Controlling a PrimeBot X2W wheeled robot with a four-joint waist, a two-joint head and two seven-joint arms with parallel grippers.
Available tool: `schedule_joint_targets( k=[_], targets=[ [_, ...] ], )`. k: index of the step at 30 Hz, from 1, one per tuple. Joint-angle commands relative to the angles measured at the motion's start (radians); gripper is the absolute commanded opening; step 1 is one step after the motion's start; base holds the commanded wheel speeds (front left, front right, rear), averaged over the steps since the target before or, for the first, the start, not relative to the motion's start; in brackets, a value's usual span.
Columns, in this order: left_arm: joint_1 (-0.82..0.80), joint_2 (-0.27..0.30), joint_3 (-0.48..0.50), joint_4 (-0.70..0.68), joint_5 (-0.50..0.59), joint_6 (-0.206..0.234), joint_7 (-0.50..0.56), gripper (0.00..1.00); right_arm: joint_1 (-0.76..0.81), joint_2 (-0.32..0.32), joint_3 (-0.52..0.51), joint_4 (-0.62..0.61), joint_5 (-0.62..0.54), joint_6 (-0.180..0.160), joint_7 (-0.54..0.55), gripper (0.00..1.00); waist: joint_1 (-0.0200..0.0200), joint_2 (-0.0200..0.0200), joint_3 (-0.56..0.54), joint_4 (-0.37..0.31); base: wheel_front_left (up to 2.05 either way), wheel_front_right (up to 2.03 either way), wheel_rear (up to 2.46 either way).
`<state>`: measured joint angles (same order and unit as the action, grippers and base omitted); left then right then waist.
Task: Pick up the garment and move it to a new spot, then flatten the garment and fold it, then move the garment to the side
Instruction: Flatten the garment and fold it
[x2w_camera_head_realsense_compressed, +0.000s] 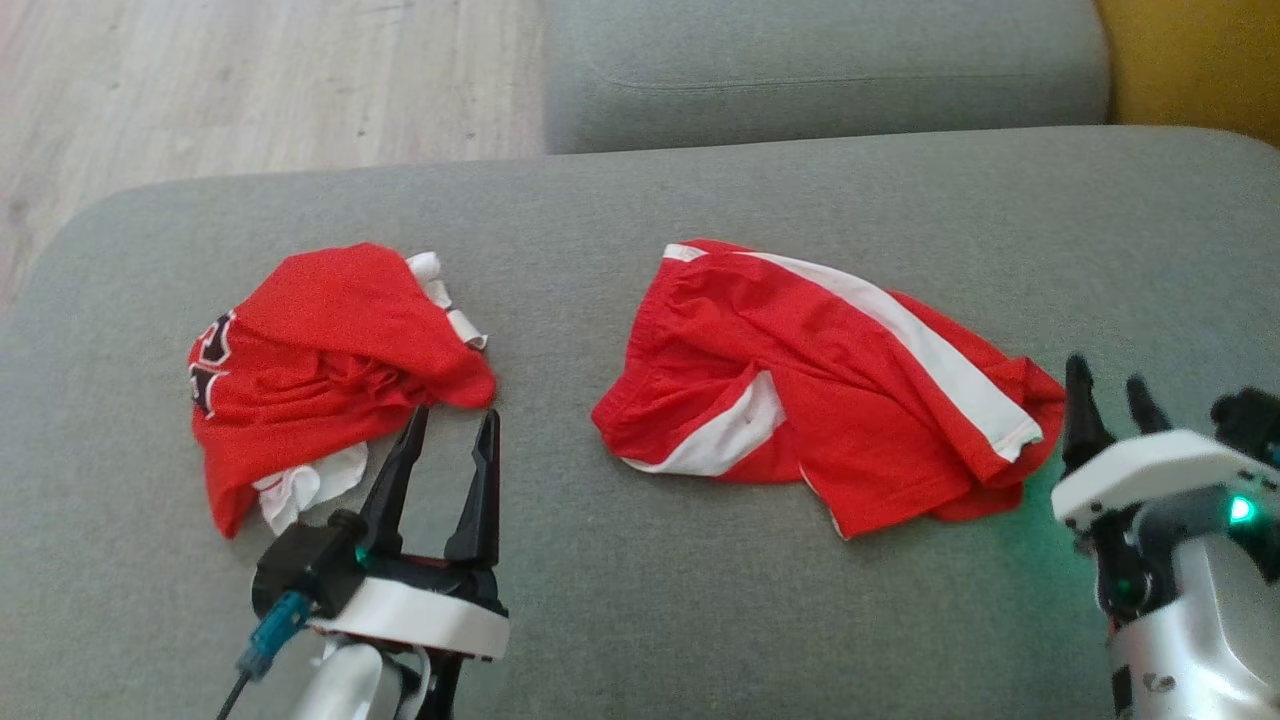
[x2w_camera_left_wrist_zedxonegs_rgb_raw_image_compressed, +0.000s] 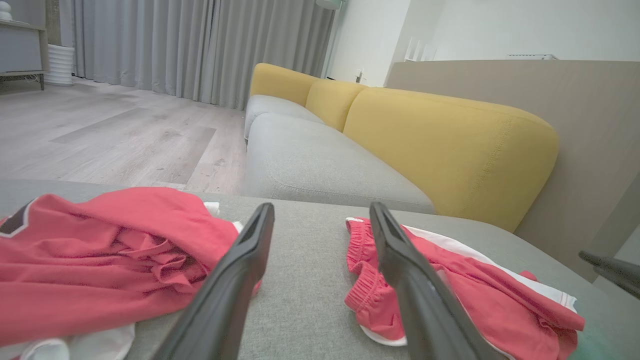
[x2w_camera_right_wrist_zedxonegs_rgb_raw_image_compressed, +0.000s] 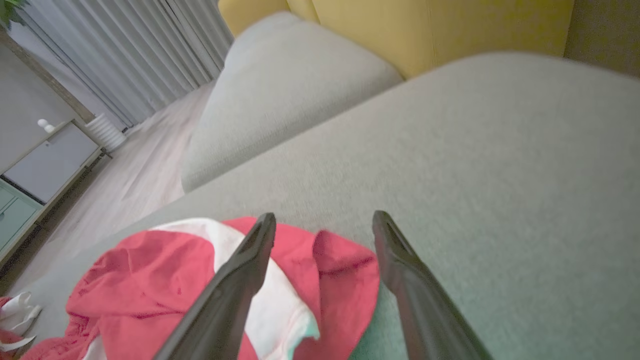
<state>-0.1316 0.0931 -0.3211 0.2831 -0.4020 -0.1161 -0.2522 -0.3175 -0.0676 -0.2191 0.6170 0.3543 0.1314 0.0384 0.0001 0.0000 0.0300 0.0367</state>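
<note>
Reaching for soft red sportswear on a grey sofa seat

Two crumpled garments lie well apart on the grey seat cushion (x2w_camera_head_realsense_compressed: 640, 600). A red jersey (x2w_camera_head_realsense_compressed: 330, 340), with black-and-white lettering at its left edge and white trim poking out, is bunched in a heap on the robot's left. A pair of red shorts (x2w_camera_head_realsense_compressed: 820, 370) with a white side stripe lies half spread on its right. Which of the two the task means cannot be told from here.

The left gripper (x2w_camera_head_realsense_compressed: 454, 412) has its fingers spread with nothing between them. Its tips sit at the lower right edge of the jersey, and whether they touch the cloth is hard to say. The right gripper (x2w_camera_head_realsense_compressed: 1105, 372) is likewise spread and empty, just beside the hem of the shorts at their right end.

Both pieces look like thin, light sports knit. They should be limp, a little slick, and likely to drape and trail when lifted rather than keep any shape. A pinch on one layer would probably drag the rest along unevenly.

For the shorts, the elastic waistband, seen gathered in the left wrist view, seems the firmest hold, or else a hem corner. For the jersey, a raised fold on top of the heap is probably easier to grip than its flat edge.
</note>
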Motion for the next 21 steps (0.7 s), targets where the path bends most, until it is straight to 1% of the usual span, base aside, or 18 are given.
schedule_joint_targets(
  k=[1,4,8,10,12,15,21],
  targets=[
    [-0.048,0.006,0.033,-0.031,0.007,-0.008,-0.010,1.00,-0.041,0.000,0.026,-0.048,-0.015,-0.001,-0.017,1.00,-0.0001,0.0000,0.001,-0.009,0.00,0.00,0.00],
    [-0.051,0.003,0.039,-0.033,0.006,-0.009,-0.010,1.00,-0.020,0.009,0.075,-0.148,-0.071,-0.001,-0.067,1.00,-0.0001,0.0000,-0.006,-0.026,0.00,0.00,0.00],
    [-0.044,0.000,0.045,-0.037,0.006,-0.010,-0.010,1.00,0.050,0.015,0.193,-0.293,-0.135,-0.001,-0.138,1.00,-0.0001,0.0000,-0.023,-0.048,0.00,0.00,0.00],
    [-0.038,-0.003,0.047,-0.039,0.007,-0.010,-0.010,1.00,0.099,0.016,0.252,-0.349,-0.172,-0.001,-0.167,1.00,-0.0001,0.0000,-0.032,-0.056,0.00,0.00,0.00],
    [-0.034,-0.005,0.048,-0.041,0.008,-0.011,-0.010,1.00,0.147,0.017,0.299,-0.391,-0.183,-0.001,-0.188,1.00,-0.0001,0.0000,-0.037,-0.061,0.00,0.00,0.00],
    [-0.031,-0.008,0.049,-0.042,0.010,-0.011,-0.010,1.00,0.218,0.017,0.343,-0.421,-0.182,-0.001,-0.207,1.00,-0.0001,0.0000,-0.043,-0.066,0.00,0.00,0.00],
    [-0.020,-0.014,0.045,-0.042,0.014,-0.012,-0.010,1.00,0.300,0.017,0.388,-0.418,-0.214,-0.001,-0.229,1.00,-0.0001,0.0000,-0.048,-0.064,0.00,0.00,0.00]
  ],
)
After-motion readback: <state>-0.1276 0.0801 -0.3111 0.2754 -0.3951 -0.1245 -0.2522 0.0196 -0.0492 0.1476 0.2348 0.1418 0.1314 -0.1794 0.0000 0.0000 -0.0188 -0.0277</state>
